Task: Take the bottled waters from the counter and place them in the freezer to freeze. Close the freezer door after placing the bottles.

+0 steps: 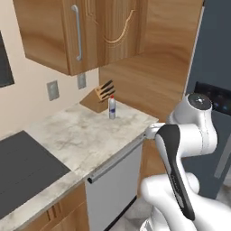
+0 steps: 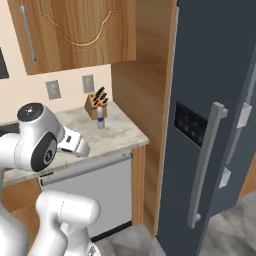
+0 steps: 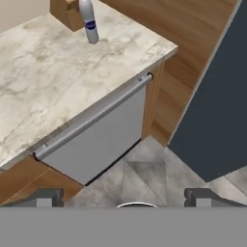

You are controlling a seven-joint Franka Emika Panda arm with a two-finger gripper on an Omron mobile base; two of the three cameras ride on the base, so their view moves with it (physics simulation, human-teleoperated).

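1. Left base view: one bottled water (image 1: 112,107), red-capped, stood upright on the counter (image 1: 81,135) at about 12 o'clock, just beside the knife block (image 1: 100,97); the arm sat low at 4 o'clock, well apart from it; only one bottle could be made out here, and nothing looked picked up yet
2. Right base view: the bottle was at 11 o'clock by the block, and the freezer door (image 2: 210,125) filled the 3 o'clock side, swung a little way out from the wooden side panel; whether anything lay inside was hidden, so the placing and the closing both looked left to do
3. Hand view: the gripper (image 3: 125,198) had its fingers spread wide and empty at 6 o'clock over the floor by the dishwasher (image 3: 96,135); the bottle sat at 11 o'clock, well apart; I judged the task barely begun
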